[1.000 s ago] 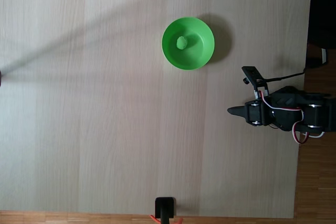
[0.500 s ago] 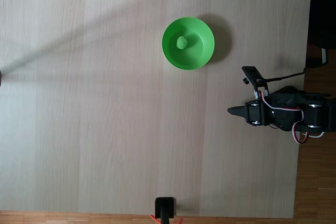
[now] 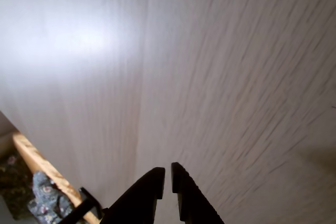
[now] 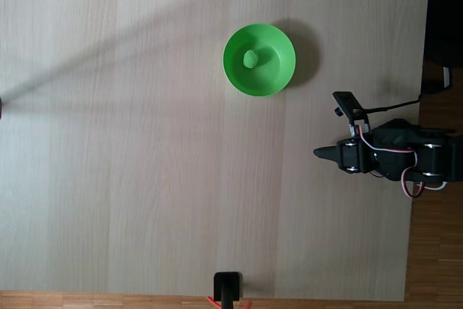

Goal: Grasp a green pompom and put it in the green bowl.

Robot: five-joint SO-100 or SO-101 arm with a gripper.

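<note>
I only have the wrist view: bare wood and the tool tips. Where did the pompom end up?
Observer: The fixed view shows the green pompom lying inside the green bowl.
Operator: How far is the arm from it?
Observer: Apart. The tool sits folded near the table's right edge in that view, below and right of the bowl.
Operator: Anything else loose on the table?
Observer: No other pompoms on the wood there; a black clamp sits on the bottom edge.
</note>
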